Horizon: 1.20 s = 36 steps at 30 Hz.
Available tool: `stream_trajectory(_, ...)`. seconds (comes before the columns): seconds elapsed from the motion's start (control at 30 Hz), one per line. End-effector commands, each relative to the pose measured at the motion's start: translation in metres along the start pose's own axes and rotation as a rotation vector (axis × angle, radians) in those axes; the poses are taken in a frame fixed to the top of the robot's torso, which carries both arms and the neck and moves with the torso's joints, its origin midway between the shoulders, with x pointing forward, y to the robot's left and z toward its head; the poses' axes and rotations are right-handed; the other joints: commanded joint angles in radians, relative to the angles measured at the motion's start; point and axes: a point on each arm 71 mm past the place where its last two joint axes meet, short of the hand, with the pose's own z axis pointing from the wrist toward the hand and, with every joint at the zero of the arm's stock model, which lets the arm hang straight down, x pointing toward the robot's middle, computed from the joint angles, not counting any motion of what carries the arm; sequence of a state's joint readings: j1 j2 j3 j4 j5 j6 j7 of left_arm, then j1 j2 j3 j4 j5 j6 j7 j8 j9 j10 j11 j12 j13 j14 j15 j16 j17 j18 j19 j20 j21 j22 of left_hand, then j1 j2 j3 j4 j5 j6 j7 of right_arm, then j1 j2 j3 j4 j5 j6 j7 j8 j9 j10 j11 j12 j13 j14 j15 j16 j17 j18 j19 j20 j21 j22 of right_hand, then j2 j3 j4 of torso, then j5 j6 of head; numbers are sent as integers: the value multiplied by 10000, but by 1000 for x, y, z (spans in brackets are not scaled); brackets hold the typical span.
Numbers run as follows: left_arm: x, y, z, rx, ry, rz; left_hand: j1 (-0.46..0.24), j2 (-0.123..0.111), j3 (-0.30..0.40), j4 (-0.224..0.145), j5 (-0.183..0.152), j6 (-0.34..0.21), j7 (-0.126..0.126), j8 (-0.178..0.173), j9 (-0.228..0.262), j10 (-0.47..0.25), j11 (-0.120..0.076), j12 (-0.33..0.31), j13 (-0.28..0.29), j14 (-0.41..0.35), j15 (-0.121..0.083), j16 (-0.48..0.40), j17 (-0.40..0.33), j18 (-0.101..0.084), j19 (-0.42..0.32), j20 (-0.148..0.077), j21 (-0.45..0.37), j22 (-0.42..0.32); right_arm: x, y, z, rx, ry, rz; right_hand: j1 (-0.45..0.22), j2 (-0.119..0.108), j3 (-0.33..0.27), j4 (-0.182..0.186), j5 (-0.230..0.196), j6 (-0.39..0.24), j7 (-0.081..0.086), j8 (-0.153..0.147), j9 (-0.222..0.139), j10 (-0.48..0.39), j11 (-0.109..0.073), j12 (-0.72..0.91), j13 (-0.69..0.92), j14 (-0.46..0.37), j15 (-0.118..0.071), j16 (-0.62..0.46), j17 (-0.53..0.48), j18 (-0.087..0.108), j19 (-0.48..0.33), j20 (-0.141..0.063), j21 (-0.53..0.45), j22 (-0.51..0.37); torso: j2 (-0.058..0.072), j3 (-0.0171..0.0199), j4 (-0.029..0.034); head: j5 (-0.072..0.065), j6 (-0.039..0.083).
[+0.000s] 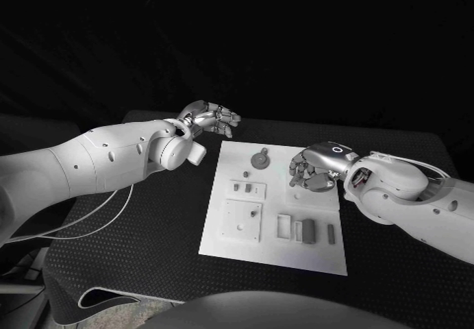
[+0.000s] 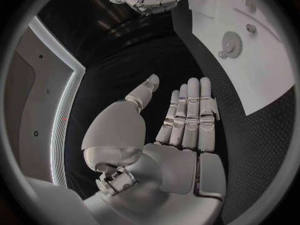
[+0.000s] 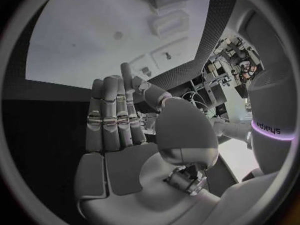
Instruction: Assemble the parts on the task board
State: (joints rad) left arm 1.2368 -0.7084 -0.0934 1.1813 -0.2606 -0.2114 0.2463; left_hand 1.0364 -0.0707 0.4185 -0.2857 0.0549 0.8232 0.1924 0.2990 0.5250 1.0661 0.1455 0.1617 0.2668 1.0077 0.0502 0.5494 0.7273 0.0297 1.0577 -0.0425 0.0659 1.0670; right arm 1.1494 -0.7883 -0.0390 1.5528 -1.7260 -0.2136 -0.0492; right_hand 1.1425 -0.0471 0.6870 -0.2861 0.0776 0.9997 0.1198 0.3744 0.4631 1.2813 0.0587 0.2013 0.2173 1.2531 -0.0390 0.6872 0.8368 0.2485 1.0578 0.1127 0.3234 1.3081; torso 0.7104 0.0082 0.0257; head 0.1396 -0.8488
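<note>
- Where the white task board (image 1: 326, 257) lies in the middle of the black table (image 1: 138, 253), dark textured surface stays bare along its near and left edges, and the board's near right corner is bare too.
- Flat and rectangular, the board carries small grey parts: a round toothed disc (image 1: 259, 160) near its far edge, a square plate (image 1: 241, 221) toward its left side, and a row of narrow upright blocks (image 1: 304, 229) nearer the front.
- Beyond the board's far left corner, the left hand (image 1: 210, 118) hangs over the dark table, off the board; in the left wrist view its silver fingers (image 2: 190, 117) lie straight and side by side, the thumb angled away, holding nothing.
- Above the board's right part, the right hand (image 1: 314, 168) hovers with its palm turned toward the surface; the right wrist view shows its fingers (image 3: 109, 120) extended together, thumb closed against the index finger, holding a small grey part.
- Both white arms reach in from opposite sides, leaving the board's middle uncovered.
</note>
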Motion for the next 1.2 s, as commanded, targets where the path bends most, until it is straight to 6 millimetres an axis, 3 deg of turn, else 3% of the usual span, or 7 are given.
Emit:
stream_trajectory(0.03, 2, -2, 1, 151, 139, -19, -96, 36, -54, 3, -51, -74, -19, 63, -10, -58, -10, -28, -16, 22, 56, -62, 9, 136, -60, 0, 10, -17, -2, 13, 2, -370, -187, 749, -7, 71, 7, -32, 26, 124, -56, 54, 128, 62, 6, 57, 9, 44, -65, 53, 10, 133, 61, -5, 70, 227, 4, 4, 14, 53, -41)
stream_trajectory(0.33, 3, -3, 1, 173, 165, -24, -98, 40, -53, 2, -51, -73, -20, 68, -11, -57, -10, -26, -16, 22, 56, -66, 13, 137, -60, 0, 11, -23, 3, 52, 23, -1439, -72, 1013, -12, 87, 12, -30, 27, 121, -55, 50, 131, 62, 4, 54, 17, 49, -70, 56, 8, 133, 72, -11, 75, 225, 7, 1, -19, 200, -110)
stream_trajectory(0.53, 6, -3, 3, 194, 197, -29, -100, 43, -53, 1, -51, -71, -21, 73, -12, -54, -12, -23, -16, 23, 56, -69, 16, 137, -60, 0, 12, -27, 27, 77, 34, -2086, 424, 896, -12, 94, 16, -34, 28, 116, -55, 46, 132, 59, 3, 50, 21, 50, -72, 57, 7, 133, 75, -14, 77, 224, 1, 2, 35, 231, -134)
stream_trajectory(0.73, 8, -4, 4, 203, 214, -32, -102, 44, -53, 1, -51, -69, -22, 77, -12, -52, -13, -20, -15, 23, 56, -71, 18, 137, -60, 0, 12, -30, 48, 99, 39, -2544, 865, 762, -5, 103, 24, -43, 29, 105, -53, 39, 133, 49, 3, 41, 25, 49, -74, 58, 6, 133, 77, -20, 78, 222, 6, -3, 15, 291, -175)
stream_trajectory(1.2, 11, -4, 5, 211, 288, -49, -106, 48, -54, -1, -51, -69, -24, 86, -15, -49, -15, -16, -14, 24, 56, -77, 24, 137, -60, 1, 13, -38, 77, 115, 44, -2831, 1509, 306, 8, 106, 32, -52, 28, 96, -51, 32, 138, 36, 4, 29, 33, 46, -75, 58, 3, 133, 75, -26, 78, 221, 8, 4, 4, 383, -227)
